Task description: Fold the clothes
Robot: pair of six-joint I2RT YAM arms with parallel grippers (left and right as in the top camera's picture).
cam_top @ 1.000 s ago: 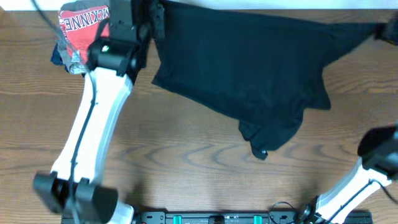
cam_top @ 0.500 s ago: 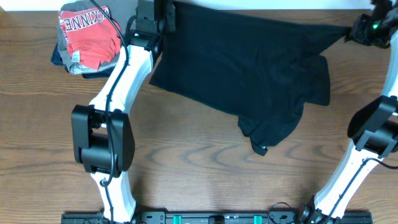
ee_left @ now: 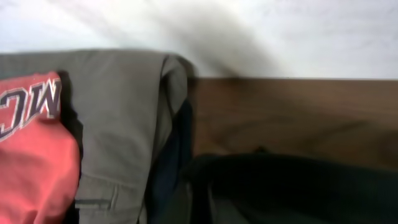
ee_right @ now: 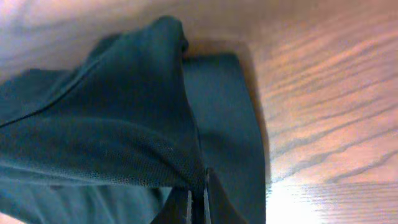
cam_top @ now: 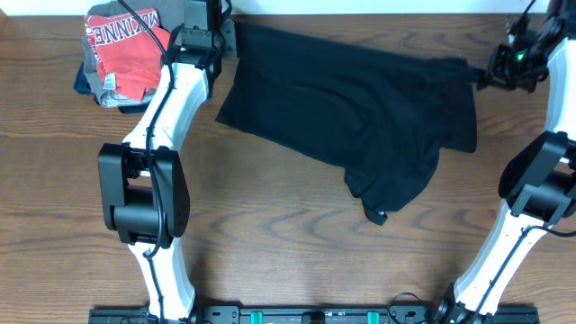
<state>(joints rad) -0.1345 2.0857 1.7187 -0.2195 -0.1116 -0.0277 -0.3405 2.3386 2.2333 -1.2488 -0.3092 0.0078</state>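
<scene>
- Against half a second ago, the right gripper (cam_top: 486,74) is sitting nearer and further in. The black top's (cam_top: 360,108) far edge, then pulled taut along the table's (cam_top: 288,243) far rim, is now lying slacker and short of it.
- The left gripper (cam_top: 225,34) is sitting slightly closer to the folded red shirt (cam_top: 121,45) than before.
- The top is lying spread over the far middle of the table, one bunched part trailing toward the near side.
- The right gripper is pinching the top's far-right corner, with its fingers closed on a fold of fabric.
- The left gripper is sitting at the top's far-left corner. Its wrist view is showing dark cloth beside the grey garment (ee_left: 118,112), so its grip cannot be told.
</scene>
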